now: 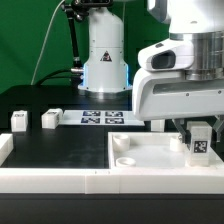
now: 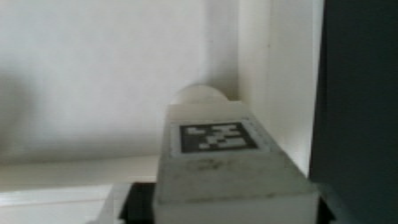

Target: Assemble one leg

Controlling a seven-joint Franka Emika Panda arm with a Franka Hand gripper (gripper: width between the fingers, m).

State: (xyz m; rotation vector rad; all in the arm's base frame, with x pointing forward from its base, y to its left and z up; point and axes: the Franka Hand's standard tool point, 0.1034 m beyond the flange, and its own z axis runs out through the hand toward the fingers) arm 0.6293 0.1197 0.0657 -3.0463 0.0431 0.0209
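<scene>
Standing upright over the large white panel [image 1: 150, 160], the leg [image 1: 199, 141] sits at the exterior view's right, its black-and-white tag facing the camera. The gripper [image 1: 197, 127] hangs directly above it from the bulky white wrist housing, and the dark fingers [image 1: 186, 126] come down beside the leg's upper part. They look narrowly set around the block, though from this angle it is hard to be sure that both pads press on it. The leg's base meets the panel near the corner on the exterior view's right; whether it sits in a socket there cannot be told. A round socket [image 1: 125, 160] shows on the panel closer to the exterior view's left, apart from the leg.

From the wrist view the leg [image 2: 217, 150] fills the middle of the picture, its tag plainly visible on the near face, with the pale panel surface [image 2: 89, 80] behind it and a dark strip along one edge.

Two more white legs [image 1: 19, 120] and [image 1: 50, 118] stand on the black table [image 1: 60, 145] toward the exterior view's left, well apart from the gripper. The marker board [image 1: 100, 117] lies flat between them and the arm's base [image 1: 104, 55].
</scene>
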